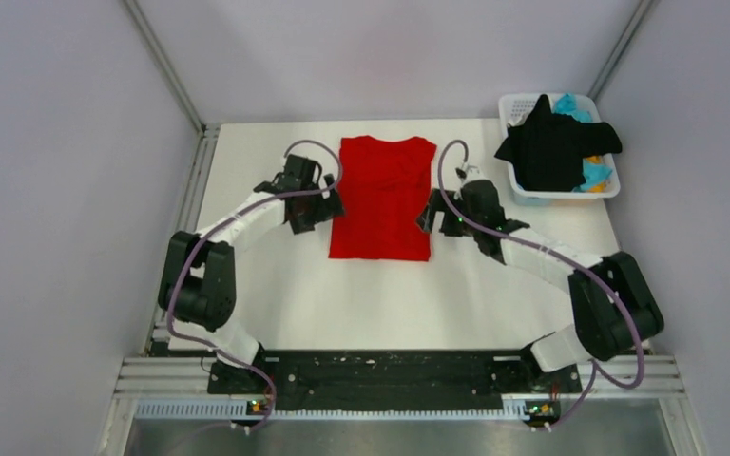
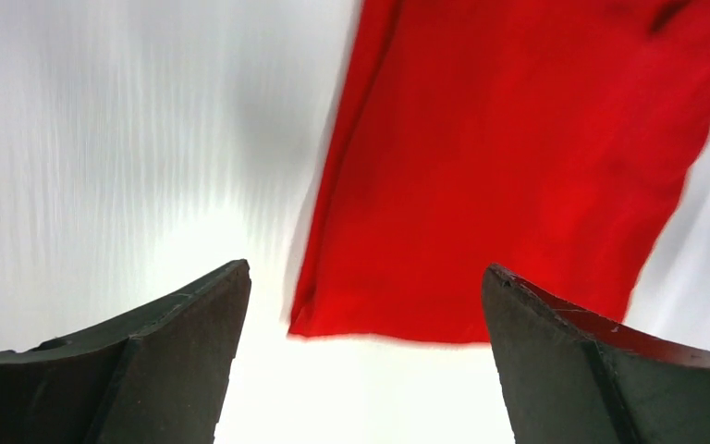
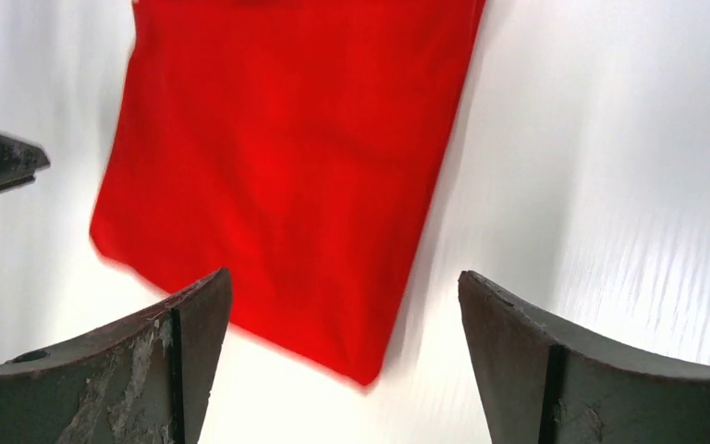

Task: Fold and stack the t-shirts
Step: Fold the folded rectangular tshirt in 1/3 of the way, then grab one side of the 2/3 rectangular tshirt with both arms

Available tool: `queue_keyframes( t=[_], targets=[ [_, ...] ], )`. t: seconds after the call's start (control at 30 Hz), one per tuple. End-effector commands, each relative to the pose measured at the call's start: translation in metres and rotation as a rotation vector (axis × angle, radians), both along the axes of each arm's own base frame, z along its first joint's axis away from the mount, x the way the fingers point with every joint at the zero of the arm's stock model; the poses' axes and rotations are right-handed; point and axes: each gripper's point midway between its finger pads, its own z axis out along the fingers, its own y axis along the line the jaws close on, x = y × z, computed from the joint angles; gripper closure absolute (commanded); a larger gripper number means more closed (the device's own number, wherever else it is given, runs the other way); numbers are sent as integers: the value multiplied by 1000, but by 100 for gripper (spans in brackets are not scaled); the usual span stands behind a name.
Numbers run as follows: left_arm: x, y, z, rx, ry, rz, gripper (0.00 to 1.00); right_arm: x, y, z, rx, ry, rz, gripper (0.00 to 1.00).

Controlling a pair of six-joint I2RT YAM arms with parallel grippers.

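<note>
Black left jaws hang wide open, empty, just off the left edge of the red t-shirt. Shirt's flat on the tabletop between both sets of jaws, long axis running near to far. Then the right jaws, same deal off its right edge: open, holding nothing, equally near.

It looked like a robotics lab: plain grey enclosure walls, silver aluminium frame rails, a white bench table.
</note>
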Motion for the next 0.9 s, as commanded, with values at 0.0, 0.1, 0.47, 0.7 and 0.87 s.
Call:
queue_keyframes(
  t=[0.0,0.1,0.47,0.7,0.87],
  targets=[
    [-41,-5,-2,-123,-14,4,1,-47,15,9,188,-8,103,9],
    [-62,2,-14,-132,-13,26,1,-58,6,-6,216,54,27,1],
    [-72,-2,-55,-142,95,33,25,-62,18,-42,265,166,35,6],
    [-85,-5,-74,-168,168,41,48,-66,23,-64,277,250,33,35],
    [-89,-6,-88,-169,210,45,64,-73,16,-76,245,284,0,47]
  ],
)
